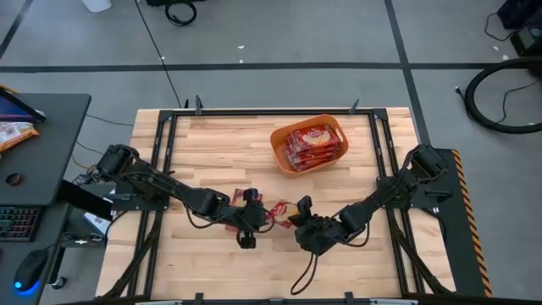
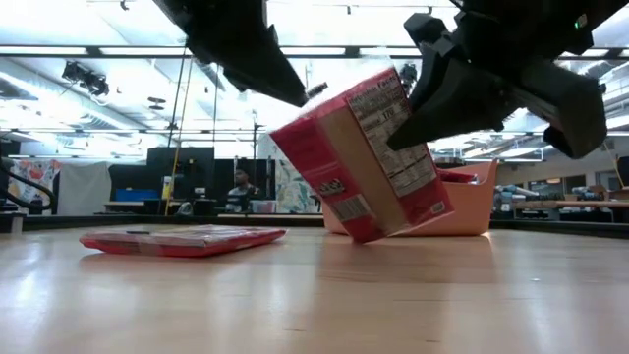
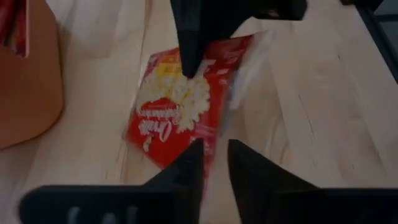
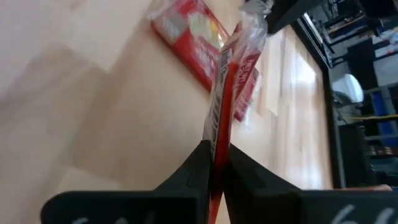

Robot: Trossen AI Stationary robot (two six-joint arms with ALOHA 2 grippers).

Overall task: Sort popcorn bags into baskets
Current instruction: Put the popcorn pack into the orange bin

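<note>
The right gripper (image 4: 216,167) pinches one flat red foil popcorn bag (image 2: 366,157), tilted; the orange plastic tub (image 1: 310,144) stands at 1 o'clock, well apart.

left gripper (image 2: 295,93): fingertips hidden behind tilted popcorn bag (image 2: 364,157) | orange basket (image 2: 467,211): mostly hidden behind that bag | person (image 2: 243,187): too small

Bright, even overhead light. Ceiling strip lamps (image 2: 324,49) glare white in low view; near worktop (image 2: 314,305) soft, sheen on wood. Faint shadows under arms in high view. Left wrist view blurred: packet (image 3: 180,106) smeared, fingers (image 3: 186,174) out of focus. Right wrist fingers (image 4: 193,174) blurred too.
</note>
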